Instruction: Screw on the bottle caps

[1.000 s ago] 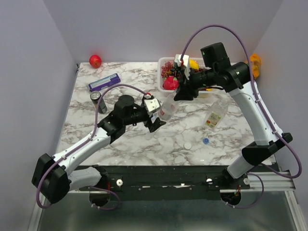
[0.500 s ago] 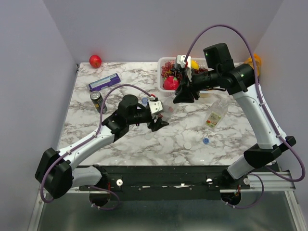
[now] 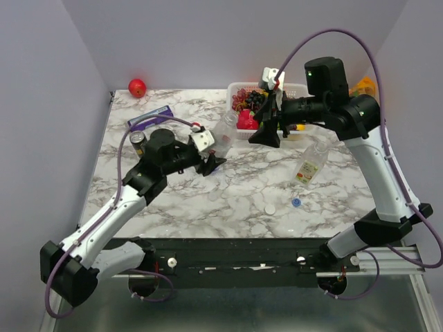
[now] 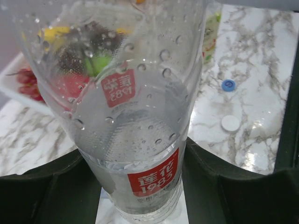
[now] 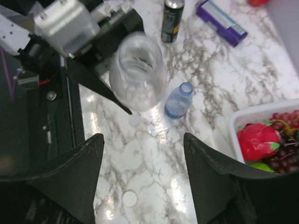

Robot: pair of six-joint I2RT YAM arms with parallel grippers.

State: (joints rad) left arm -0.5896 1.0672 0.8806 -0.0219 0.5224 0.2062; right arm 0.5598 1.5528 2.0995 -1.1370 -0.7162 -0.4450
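Left gripper (image 3: 212,164) is closed on the clear red-labelled plastic bottle (image 4: 135,140), held over the middle of the marble desk (image 3: 180,207). My right gripper (image 5: 143,140) gapes wide and empty. The small white round cap (image 3: 270,209) and blue cap (image 3: 296,203) lie toward the near edge. The risk I judge: the wet bottle slips or tilts, so the threads cross.

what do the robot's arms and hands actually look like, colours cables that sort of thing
Both the left arm and right arm have white shells on the long links, black joints and black bases. A purple cable loops loosely along each. The left hand and right hand each carry two black, wedge-shaped fingers, with a small white camera block mounted by them. No markings are readable.
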